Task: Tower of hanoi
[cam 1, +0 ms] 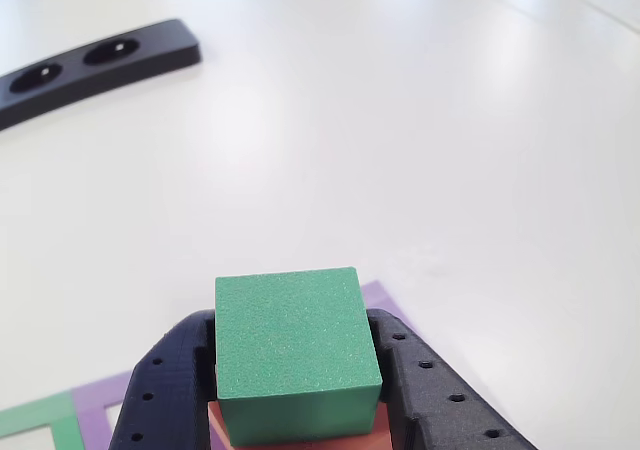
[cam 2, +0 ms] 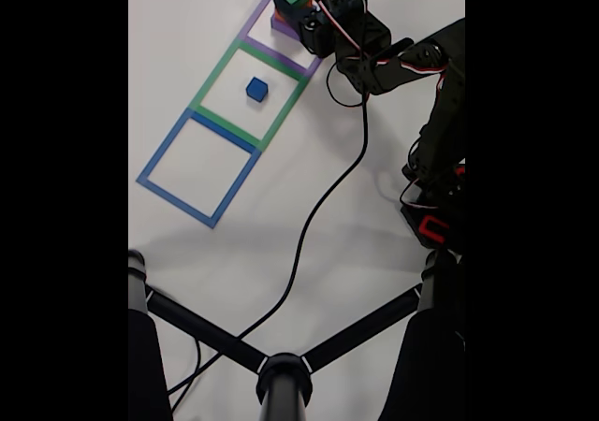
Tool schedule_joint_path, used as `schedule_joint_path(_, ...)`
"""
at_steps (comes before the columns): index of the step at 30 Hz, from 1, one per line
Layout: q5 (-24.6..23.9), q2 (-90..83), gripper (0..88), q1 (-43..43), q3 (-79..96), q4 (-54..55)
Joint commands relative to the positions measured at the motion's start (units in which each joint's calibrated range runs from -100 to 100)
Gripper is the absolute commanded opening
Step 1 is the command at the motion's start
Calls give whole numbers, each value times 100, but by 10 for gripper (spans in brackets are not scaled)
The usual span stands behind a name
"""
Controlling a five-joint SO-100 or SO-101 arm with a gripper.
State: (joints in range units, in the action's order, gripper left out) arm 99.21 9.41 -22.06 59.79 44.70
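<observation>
White surface carries three tape squares in a row, blue, green and purple, with the arm reaching in from the right of the fixed view toward the purple one. A black bar with round holes lies well ahead of the end effector in the other view, off to its left.

Dark fingers sit on either side of the green block, apparently closed against its flanks, so the end effector looks to have hold of it. Green rests on the orange block, whose edge peeks out just beneath; in the fixed view a sliver of purple block shows at the bottom of that stack, inside the purple square.

Blue cube stands alone in the green square, well apart from the end effector and to its left in the fixed view. That placement fits the puzzle's rule: the smallest piece has been parked aside so green can be lifted off. My guess is that the green block goes next to the vacant blue square, since it may not sit on the smaller cube.
</observation>
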Motion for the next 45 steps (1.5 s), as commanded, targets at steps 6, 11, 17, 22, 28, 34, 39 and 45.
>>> schedule_joint_path(6,79,-2199,89,-32,-368,-2402)
schedule_joint_path(11,79,-3634,85,-47,-1531,-5599)
schedule_joint_path(17,79,-4483,90,-93,-3712,-9549)
schedule_joint_path(22,79,-4619,89,121,-5457,-11799)
schedule_joint_path(28,79,-4876,86,723,-6483,-13094)
schedule_joint_path(34,-289,-5316,82,1562,-6420,-13410)
schedule_joint_path(39,-307,-5821,82,2187,-6002,-13329)
schedule_joint_path(45,-50,-6262,82,2744,-5329,-13175)
